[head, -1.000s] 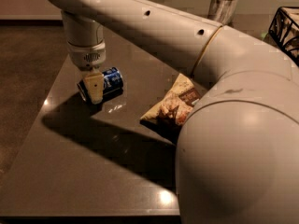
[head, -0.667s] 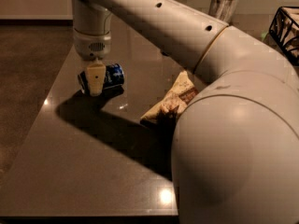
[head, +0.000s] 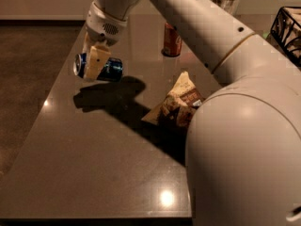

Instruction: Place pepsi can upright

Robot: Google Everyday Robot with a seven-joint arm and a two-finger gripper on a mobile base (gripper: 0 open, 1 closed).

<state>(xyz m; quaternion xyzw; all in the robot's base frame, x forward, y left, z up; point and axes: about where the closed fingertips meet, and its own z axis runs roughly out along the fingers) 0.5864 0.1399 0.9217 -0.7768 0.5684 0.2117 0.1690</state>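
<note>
The pepsi can [head: 109,69] is a dark-blue can with silver ends. It lies on its side in the air, held a little above the dark table [head: 94,154] near its left edge, with one silver end pointing left. My gripper [head: 96,62] is shut on the can, its cream-coloured fingers [head: 95,63] clamped across the can's middle. The can's shadow falls on the table just below and to the right.
A red-orange soda can [head: 171,39] stands upright at the back of the table. A crumpled snack bag [head: 176,102] lies mid-table beside my arm's large white body [head: 244,140]. A black wire basket [head: 288,29] sits at the far right.
My gripper has lifted the pepsi can off the table and raised it; the can was resting on the surface before and now hangs above its shadow.
</note>
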